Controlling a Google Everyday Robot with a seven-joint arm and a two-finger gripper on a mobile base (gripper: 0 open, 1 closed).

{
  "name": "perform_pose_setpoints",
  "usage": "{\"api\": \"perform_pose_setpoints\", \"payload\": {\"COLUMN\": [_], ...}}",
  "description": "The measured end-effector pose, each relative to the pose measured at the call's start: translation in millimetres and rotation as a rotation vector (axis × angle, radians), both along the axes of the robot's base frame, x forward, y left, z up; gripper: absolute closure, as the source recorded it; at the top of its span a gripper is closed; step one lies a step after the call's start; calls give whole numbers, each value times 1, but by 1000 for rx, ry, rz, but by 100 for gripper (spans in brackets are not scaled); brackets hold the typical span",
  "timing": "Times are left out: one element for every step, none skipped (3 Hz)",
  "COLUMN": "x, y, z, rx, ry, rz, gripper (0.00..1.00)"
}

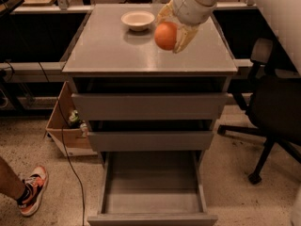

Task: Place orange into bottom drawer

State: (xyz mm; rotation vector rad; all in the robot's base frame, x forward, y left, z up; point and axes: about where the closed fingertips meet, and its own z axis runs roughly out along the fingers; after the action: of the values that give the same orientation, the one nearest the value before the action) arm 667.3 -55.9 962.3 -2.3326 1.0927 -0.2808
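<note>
The orange is held in my gripper, lifted above the grey cabinet top, right of its middle. The cream-coloured fingers are shut on the fruit from behind and from the right. The arm comes in from the upper right. The bottom drawer stands pulled out at the foot of the cabinet, its shallow tray empty. The two upper grey drawers are pushed further in, well short of the bottom one.
A shallow cream bowl sits at the back of the cabinet top, left of the orange. A black office chair stands on the right. A cardboard box and a cable lie on the left, a person's shoe at lower left.
</note>
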Motion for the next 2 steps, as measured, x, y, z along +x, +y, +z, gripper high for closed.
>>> {"api": "perform_pose_setpoints", "payload": {"x": [-9,-9], "y": [14,14], "z": [-24,-24], "rx": [-88,-83], "ry": [-10,-6], "rz": [99,96], "gripper": [100,100]}}
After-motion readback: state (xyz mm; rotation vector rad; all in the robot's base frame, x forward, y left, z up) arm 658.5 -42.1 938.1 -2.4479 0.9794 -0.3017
